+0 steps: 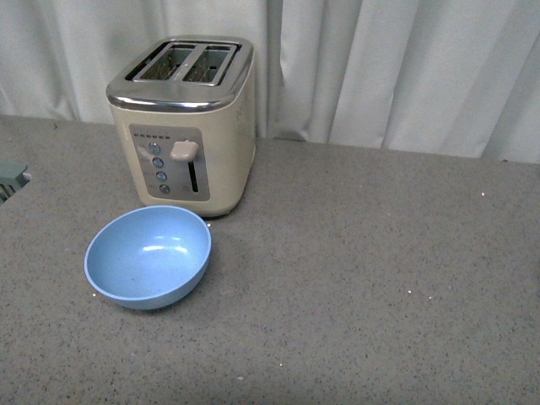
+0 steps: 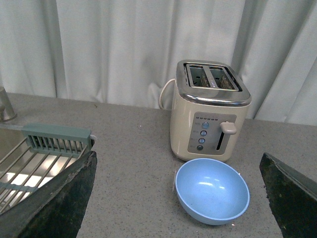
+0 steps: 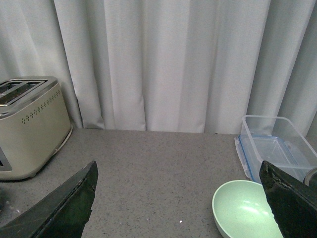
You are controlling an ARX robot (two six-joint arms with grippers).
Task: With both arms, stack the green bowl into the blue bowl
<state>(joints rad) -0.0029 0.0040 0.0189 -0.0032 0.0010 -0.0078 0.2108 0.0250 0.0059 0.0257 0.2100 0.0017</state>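
Observation:
The blue bowl (image 1: 148, 256) sits upright and empty on the grey counter just in front of the toaster; it also shows in the left wrist view (image 2: 212, 190). My left gripper (image 2: 178, 198) is open, its fingers (image 2: 54, 203) wide apart, above and short of the blue bowl. The green bowl (image 3: 245, 210) shows only in the right wrist view, upright and empty beside a clear container. My right gripper (image 3: 181, 203) is open, and one finger (image 3: 292, 203) overlaps the green bowl's edge. Neither arm shows in the front view.
A cream toaster (image 1: 186, 126) stands at the back left, also in the left wrist view (image 2: 210, 116) and the right wrist view (image 3: 29, 126). A sink with a green rack (image 2: 57, 139) lies left. A clear plastic container (image 3: 275, 146) sits behind the green bowl. White curtains (image 1: 396, 67) hang behind the counter.

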